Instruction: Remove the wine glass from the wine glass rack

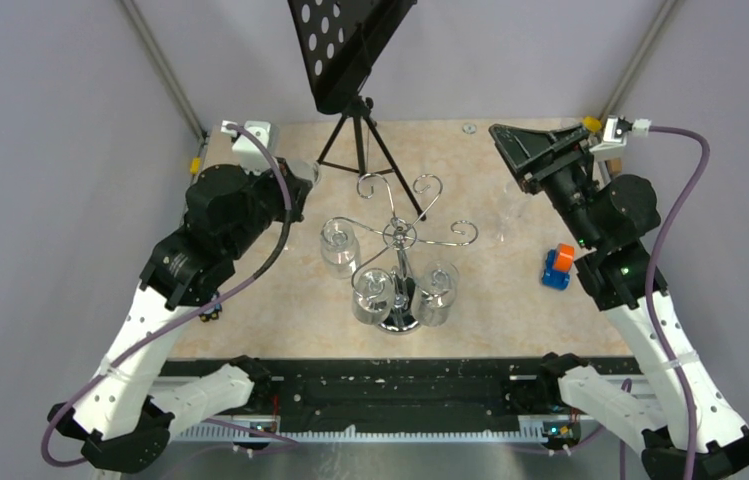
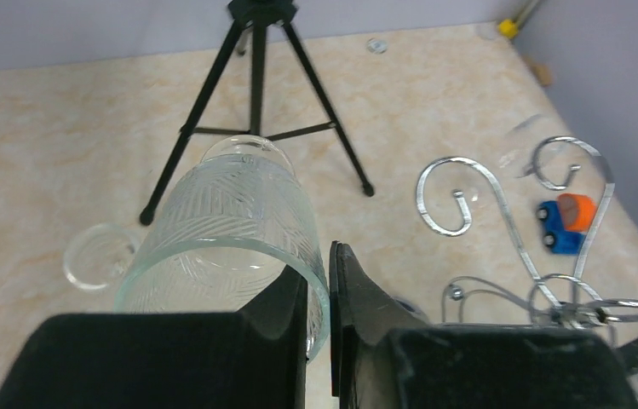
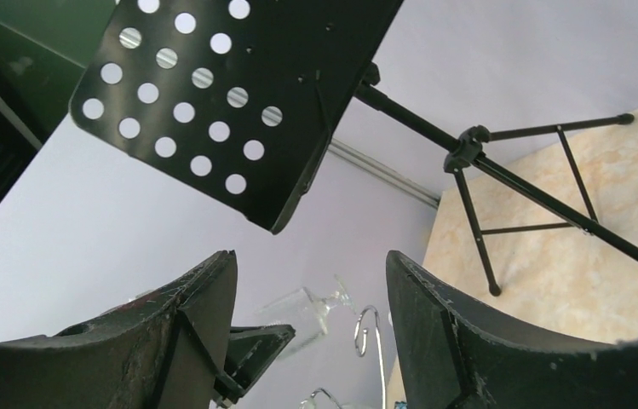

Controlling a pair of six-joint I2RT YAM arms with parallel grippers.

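**Left pincer holds a wine glass away from the rack**

The left pincer (image 2: 317,264) is shut on the rim of the wine glass (image 2: 230,221). 1 finger is inside the bowl and 1 is outside, with the glass wall pinched between them. The glass has a leafy pattern cut into it. It is tipped on its side, with the foot pointing away from the pincer.

The wine glass is off the wine glass rack (image 1: 405,240). It hangs over the tabletop (image 1: 290,320), to the left of the rack and not touching it, near the legs of the black music stand (image 1: 350,50).

The shiny rack stands in the middle of the tabletop. 3 more glasses (image 1: 372,290) hang from its curly arms.

The right pincer (image 3: 307,264) is up high at the far right. Its fingers are wide apart and nothing is between them.

A small orange and blue toy (image 1: 558,266) sits on the tabletop by the right arm.
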